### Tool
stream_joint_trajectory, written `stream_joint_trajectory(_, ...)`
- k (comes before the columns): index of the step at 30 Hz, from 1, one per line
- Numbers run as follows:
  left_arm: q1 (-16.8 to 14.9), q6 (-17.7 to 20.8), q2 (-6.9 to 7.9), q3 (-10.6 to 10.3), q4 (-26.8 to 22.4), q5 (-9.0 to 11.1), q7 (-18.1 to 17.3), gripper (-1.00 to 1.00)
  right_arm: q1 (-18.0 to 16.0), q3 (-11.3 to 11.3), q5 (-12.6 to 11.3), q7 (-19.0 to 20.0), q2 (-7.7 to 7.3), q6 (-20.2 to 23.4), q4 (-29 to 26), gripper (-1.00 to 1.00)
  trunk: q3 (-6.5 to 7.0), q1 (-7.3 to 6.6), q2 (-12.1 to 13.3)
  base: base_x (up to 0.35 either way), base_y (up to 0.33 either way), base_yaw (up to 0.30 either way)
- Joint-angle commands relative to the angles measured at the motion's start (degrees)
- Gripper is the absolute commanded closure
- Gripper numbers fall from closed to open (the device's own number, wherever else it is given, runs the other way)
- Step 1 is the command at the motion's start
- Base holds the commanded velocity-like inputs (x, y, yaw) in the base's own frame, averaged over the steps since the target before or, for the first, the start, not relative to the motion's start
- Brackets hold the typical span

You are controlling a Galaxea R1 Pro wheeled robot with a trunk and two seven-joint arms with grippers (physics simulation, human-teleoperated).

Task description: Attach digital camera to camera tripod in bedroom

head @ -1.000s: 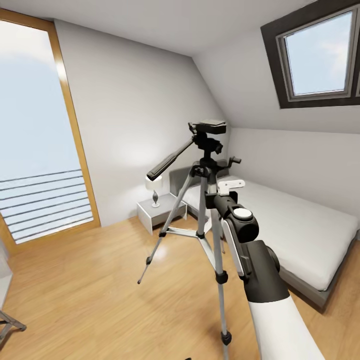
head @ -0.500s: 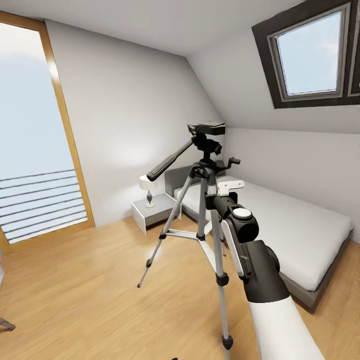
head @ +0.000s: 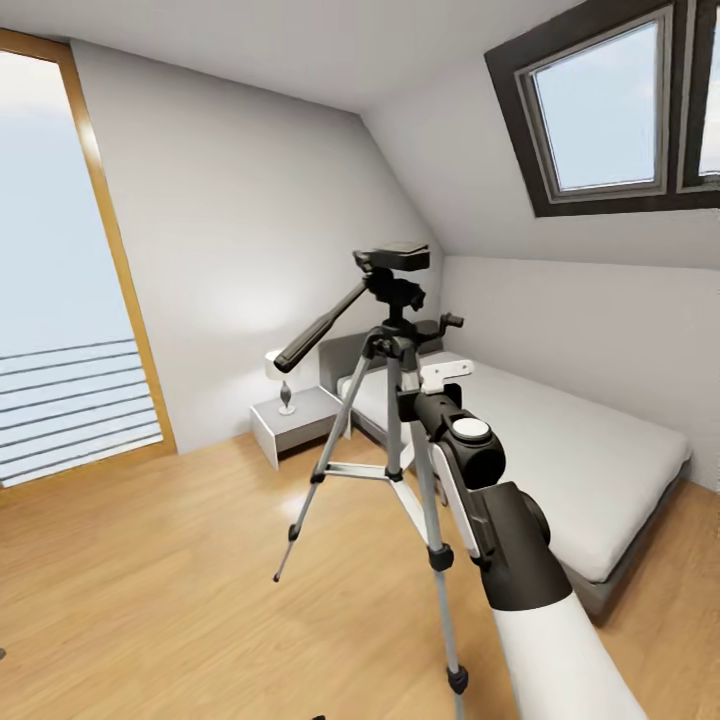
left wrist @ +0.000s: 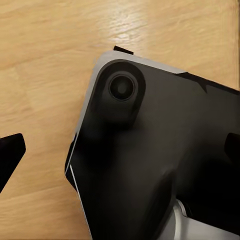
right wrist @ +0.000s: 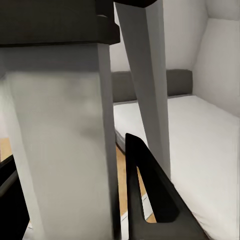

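Observation:
The camera tripod (head: 392, 340) stands tall at the middle of the head view, with silver legs, a black pan head (head: 392, 262) and a long handle (head: 318, 332). My right arm reaches forward to it at upper-leg height. In the right wrist view a thick silver leg (right wrist: 60, 140) sits between the black fingers (right wrist: 147, 195) of my right gripper (right wrist: 70, 165), which is shut on it. My left gripper (left wrist: 120, 145) hangs open over the wood floor (left wrist: 45, 60) and my own dark base (left wrist: 150, 165). The digital camera is out of view.
This is the bedroom: a white bed (head: 560, 460) lies right of the tripod, and a white nightstand (head: 290, 420) with a small lamp (head: 283, 375) stands against the grey wall. A tall window with an oak frame (head: 100, 250) is at the left, a skylight (head: 600, 105) above right.
The head view has turned, so window, nightstand and bed have slid leftward. The tripod and my right arm keep the same relation and have shifted only slightly left together.

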Motion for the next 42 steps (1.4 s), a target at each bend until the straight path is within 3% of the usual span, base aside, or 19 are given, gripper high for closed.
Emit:
stream_joint_trajectory(1,0.01,-0.08,0.00,0.43,-0.08,-0.07,0.01,-1.00,-0.06,0.12,0.75,0.08,0.00,0.37,-0.07,1.00,-0.08,0.02,-0.08,0.000,-0.281,0.000)
stream_joint_trajectory(30,0.01,-0.08,0.05,0.43,-0.08,-0.07,0.01,-1.00,-0.06,0.23,-0.40,1.00,0.00,-0.02,0.01,1.00,-0.08,0.02,-0.08,0.000,-0.263,0.000)
stream_joint_trajectory(42,0.01,-0.08,0.02,0.43,-0.08,-0.07,0.01,-1.00,-0.06,0.09,-0.44,6.60,0.00,0.31,0.01,1.00,-0.08,0.02,-0.08,0.000,-0.027,0.000)
